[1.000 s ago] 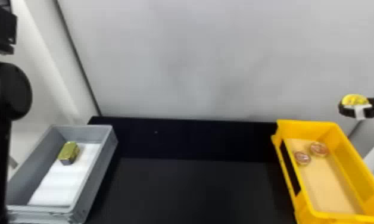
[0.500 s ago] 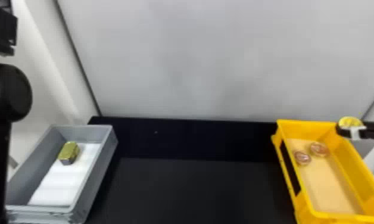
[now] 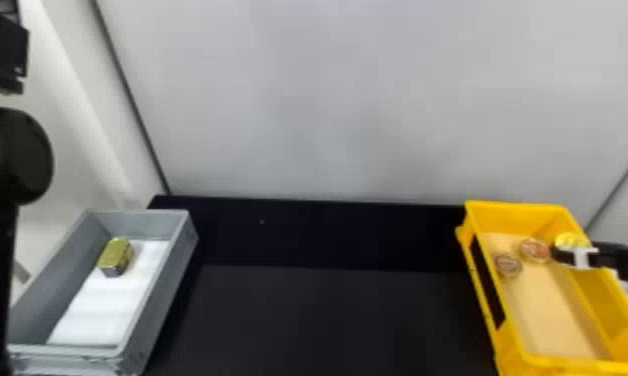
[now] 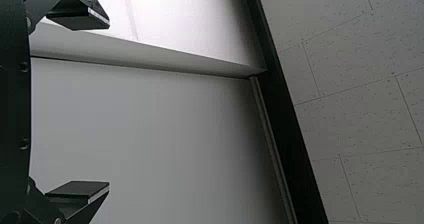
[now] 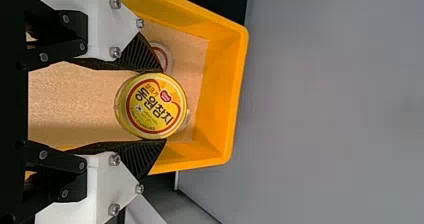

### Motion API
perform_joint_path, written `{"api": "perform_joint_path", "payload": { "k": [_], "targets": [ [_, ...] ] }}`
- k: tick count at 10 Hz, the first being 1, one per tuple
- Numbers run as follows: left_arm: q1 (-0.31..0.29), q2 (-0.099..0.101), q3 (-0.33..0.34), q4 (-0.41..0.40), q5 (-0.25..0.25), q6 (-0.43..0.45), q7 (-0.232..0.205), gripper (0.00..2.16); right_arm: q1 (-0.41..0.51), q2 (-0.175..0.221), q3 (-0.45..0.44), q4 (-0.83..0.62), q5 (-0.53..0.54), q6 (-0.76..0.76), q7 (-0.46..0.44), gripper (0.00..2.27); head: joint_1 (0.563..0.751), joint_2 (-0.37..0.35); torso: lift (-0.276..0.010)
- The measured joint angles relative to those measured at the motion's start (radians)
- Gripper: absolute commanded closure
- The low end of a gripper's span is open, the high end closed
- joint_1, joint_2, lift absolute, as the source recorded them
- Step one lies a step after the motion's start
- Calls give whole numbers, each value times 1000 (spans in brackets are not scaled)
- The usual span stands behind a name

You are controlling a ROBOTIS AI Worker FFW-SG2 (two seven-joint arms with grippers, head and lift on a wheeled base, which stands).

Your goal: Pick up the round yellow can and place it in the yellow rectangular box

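My right gripper (image 3: 571, 248) is over the back right part of the yellow rectangular box (image 3: 515, 212), its fingers closed around the round yellow can (image 3: 568, 239). In the right wrist view, the right gripper (image 5: 164, 106) presses the yellow can (image 5: 150, 105) from both sides, its printed lid facing the camera and the yellow box (image 5: 217, 84) behind it. Whether the can touches the box, I cannot tell. The left arm (image 3: 0, 160) is parked at the left edge; in the left wrist view the left gripper (image 4: 108, 103) stands open with nothing held.
Two round reddish-lidded cans (image 3: 534, 250) (image 3: 508, 265) lie toward the back of the yellow box. On the left, a grey box (image 3: 168, 280) with a white liner holds a gold-topped block-shaped can (image 3: 115, 254). A dark table (image 3: 328, 320) lies between the boxes; a pale wall rises behind.
The right gripper has moved lower and to the left with the yellow can, from beyond the yellow box's back right corner to over the box. The left arm has kept still.
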Motion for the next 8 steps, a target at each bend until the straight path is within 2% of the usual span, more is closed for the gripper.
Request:
{"api": "perform_joint_path", "payload": {
  "k": [5, 8],
  "targets": [
    [-2, 1, -2, 0, -1, -3, 0, 137, 13, -41, -7, 148, -81, -36, -54, 616, 663, 54, -10],
    [-3, 0, -5, 0, -2, -7, 0, 137, 22, -46, -3, 210, -145, -49, -84, 616, 663, 54, -10]
  ]
}}
